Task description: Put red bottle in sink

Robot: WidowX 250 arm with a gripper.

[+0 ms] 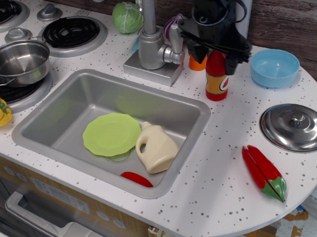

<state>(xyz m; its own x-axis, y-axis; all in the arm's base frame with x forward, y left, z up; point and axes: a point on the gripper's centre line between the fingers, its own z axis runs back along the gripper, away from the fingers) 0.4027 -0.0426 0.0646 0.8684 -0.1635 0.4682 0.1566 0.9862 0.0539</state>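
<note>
The red bottle [217,82] stands upright on the speckled counter, just right of the sink's back right corner. Its neck and cap are hidden behind my gripper. My black gripper [216,60] has come down over the bottle's top, open, with one finger [199,51] to the left of the neck and one to the right. I cannot tell whether the fingers touch the bottle. The sink [86,102] is the large grey basin in the middle of the counter, to the left of the bottle.
The sink holds a green plate [111,134], a cream jug [156,148] and a red piece [136,179]. The faucet [151,42] and an orange item [196,65] stand left of the bottle. A blue bowl [275,67], steel lid [295,127] and chili pepper [264,173] lie to the right.
</note>
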